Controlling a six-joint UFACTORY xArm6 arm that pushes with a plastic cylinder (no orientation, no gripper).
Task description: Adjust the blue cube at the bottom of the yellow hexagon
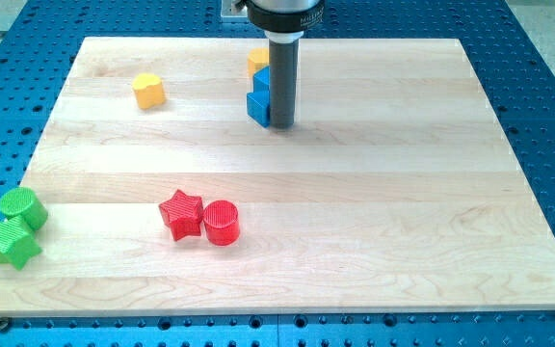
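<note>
My tip (pixel 282 125) rests on the board at the view's top centre, touching the right side of a blue triangle (pixel 257 108). A second blue block (pixel 262 79) sits just above the triangle, partly hidden by the rod, and its shape is unclear. Above that, a yellow block (pixel 257 61) peeks out to the left of the rod; it looks like the hexagon, partly hidden. The blue triangle lies below this yellow block, with the other blue block between them.
Another yellow block (pixel 148 91) sits at the upper left. A red star (pixel 181 213) and a red cylinder (pixel 222 222) touch at lower centre. A green cylinder (pixel 22 207) and a green star (pixel 11 243) sit at the left edge of the wooden board (pixel 403 212).
</note>
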